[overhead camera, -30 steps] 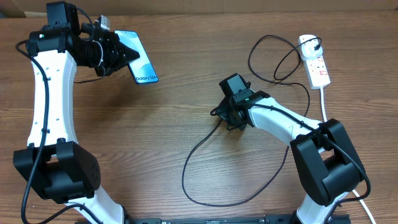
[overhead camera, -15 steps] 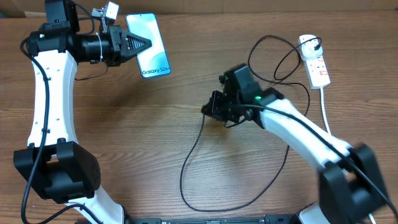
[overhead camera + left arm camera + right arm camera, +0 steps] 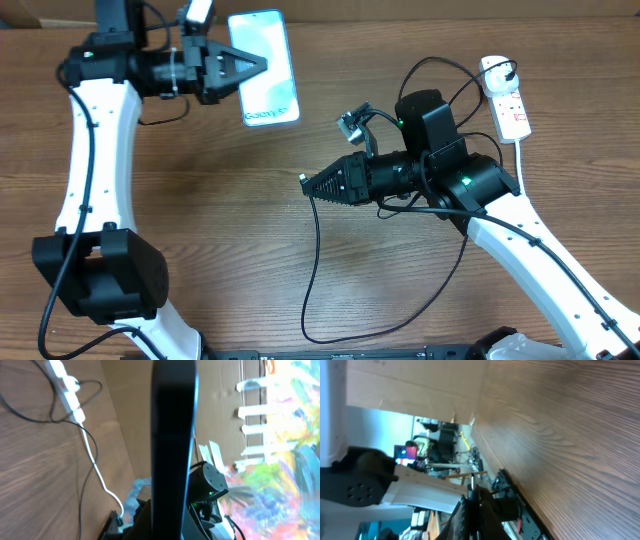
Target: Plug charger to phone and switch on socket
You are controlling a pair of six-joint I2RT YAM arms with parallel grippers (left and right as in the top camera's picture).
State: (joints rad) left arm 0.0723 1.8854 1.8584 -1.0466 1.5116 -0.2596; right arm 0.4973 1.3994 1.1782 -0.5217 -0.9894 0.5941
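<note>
**Friend:** Where is the phone?

**Me:** My left gripper (image 3: 250,68) has it. My two fingers are pinched shut on the phone (image 3: 275,45) from one long side. It is at the far side of the table (image 3: 200,250), and it looks lifted up. The screen faces the overhead camera.

**Friend:** And the charger?

**Me:** My right gripper (image 3: 312,186) is closed on the charger (image 3: 316,240), just behind the little tip (image 3: 302,179). The tip pokes out toward the phone, but they are apart. The rest of the wire hangs down, loops over the table and goes to the socket (image 3: 508,100) at the far right. The socket is well apart from the phone.

**Friend:** Is the phone hard to hold?

**Me:** I think so. It is stiff, flat and smooth, so it could slip. The glass could crack if I squeeze too hard. Holding it near the middle keeps it from tipping.

**Friend:** And the wire?

**Me:** It is light, soft and floppy, so it bends away when pushed. Only the tip is stiff. That is why I hold it close to the tip.

**Friend:** Is the socket on?

**Me:** I cannot tell. The switch is too small to see.
</note>
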